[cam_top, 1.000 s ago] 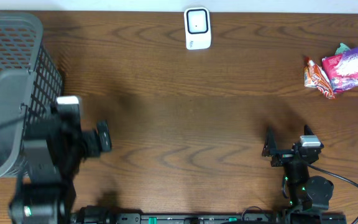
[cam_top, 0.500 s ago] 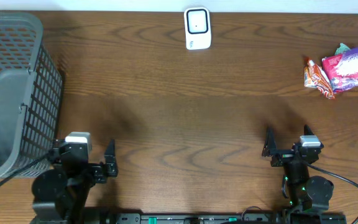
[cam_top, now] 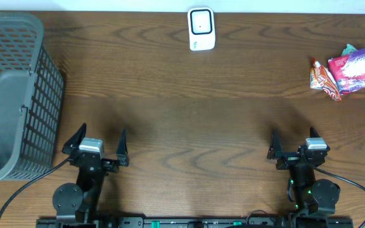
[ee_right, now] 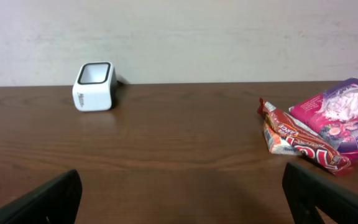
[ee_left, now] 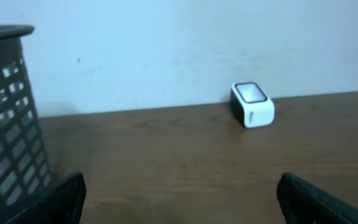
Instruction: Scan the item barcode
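A white barcode scanner (cam_top: 201, 28) with a dark window stands at the table's far edge, also seen in the left wrist view (ee_left: 252, 104) and the right wrist view (ee_right: 94, 86). Two snack items lie at the far right: an orange-red wrapper (cam_top: 324, 80) (ee_right: 300, 143) and a pink bag (cam_top: 357, 68) (ee_right: 344, 115), touching each other. My left gripper (cam_top: 100, 140) (ee_left: 182, 202) sits low at the front left, open, nothing between its fingers. My right gripper (cam_top: 293, 142) (ee_right: 185, 199) rests at the front right, open and empty, well short of the snacks.
A grey mesh basket (cam_top: 11, 95) (ee_left: 5, 112) stands at the left edge, just left of my left gripper. A pale wall runs behind the table's far edge.
My left arm has come down from beside the basket to the front edge, its open fingers now pointing across the table. The right arm has not moved.
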{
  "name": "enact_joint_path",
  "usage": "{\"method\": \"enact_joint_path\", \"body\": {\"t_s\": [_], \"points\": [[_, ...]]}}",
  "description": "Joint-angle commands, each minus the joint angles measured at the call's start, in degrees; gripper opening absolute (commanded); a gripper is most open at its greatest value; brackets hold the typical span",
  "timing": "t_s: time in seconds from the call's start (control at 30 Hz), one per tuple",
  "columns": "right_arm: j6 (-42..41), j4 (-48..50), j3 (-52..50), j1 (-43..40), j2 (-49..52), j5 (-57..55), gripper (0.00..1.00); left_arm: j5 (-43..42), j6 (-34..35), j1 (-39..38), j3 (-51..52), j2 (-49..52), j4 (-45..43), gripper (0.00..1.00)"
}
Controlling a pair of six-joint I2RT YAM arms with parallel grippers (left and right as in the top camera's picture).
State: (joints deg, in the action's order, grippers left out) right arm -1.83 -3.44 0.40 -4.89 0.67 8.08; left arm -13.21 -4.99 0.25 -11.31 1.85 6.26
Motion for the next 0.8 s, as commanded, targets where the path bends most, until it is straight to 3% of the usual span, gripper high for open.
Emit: {"method": "enact_joint_path", "body": {"t_s": [0.0,0.77], "points": [[1.05,-0.24,-0.09,0.48,-0.39,-0.2,0.99,-1.6,-0.98,-0.17,2.93,-1.79,-3.82,0.98],[1.05,-0.24,-0.09,0.48,-0.39,-0.2,0.99,-4.07,-1.03,-0.24,11.08,-1.77,-16.48,0.98]]}}
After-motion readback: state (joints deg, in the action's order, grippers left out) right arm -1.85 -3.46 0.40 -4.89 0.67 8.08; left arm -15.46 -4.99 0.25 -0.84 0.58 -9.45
